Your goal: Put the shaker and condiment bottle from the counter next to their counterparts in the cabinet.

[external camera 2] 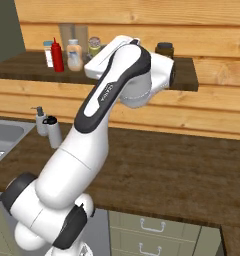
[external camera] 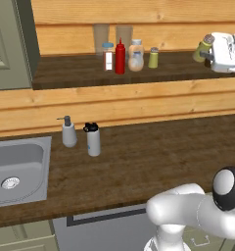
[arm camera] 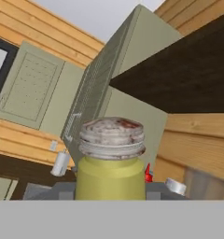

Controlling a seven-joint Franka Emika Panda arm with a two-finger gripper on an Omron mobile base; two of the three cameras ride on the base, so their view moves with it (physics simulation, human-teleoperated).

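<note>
In the left base view, the gripper (external camera: pixel 207 53) is at the right end of the cabinet's shelf board (external camera: pixel 65 73), raised above it. It holds the shaker (external camera: pixel 204 47), a yellow-green one with a grey cap, which leans to the right. The fingers are closed on its body. Further left on the same board stand the counterparts in a row: a blue-capped bottle (external camera: pixel 108 57), the red condiment bottle (external camera: pixel 120 58) just beside it, a rounded clear bottle (external camera: pixel 136 56), and a second yellow-green shaker (external camera: pixel 153 58). Two glasses (external camera: pixel 112 35) stand behind them against the plank back. The grey-green cabinet door (external camera: pixel 9 44) is at the left edge. Below, on the counter (external camera: pixel 153 152), a soap dispenser (external camera: pixel 68 132) and a white bottle with a black lid (external camera: pixel 93 139) stand near the steel sink (external camera: pixel 19 169).

In the right base view, the arm (external camera 2: pixel 107 100) rises across the middle and hides the hand. The red bottle (external camera 2: pixel 56 56) and the other bottles are seen at the left of the shelf, and a dark jar (external camera 2: pixel 164 49) stands at the right of the arm. The white bottle (external camera 2: pixel 53 131) is on the counter near the sink.

In the hand view, the held shaker (arm camera: pixel 111 161) is very close, between the two finger tips (arm camera: pixel 62 191), its cap worn and spotted. The picture is tilted; behind the shaker are the cabinet door (arm camera: pixel 132 60) and the dark shelf board (arm camera: pixel 188 74).
</note>
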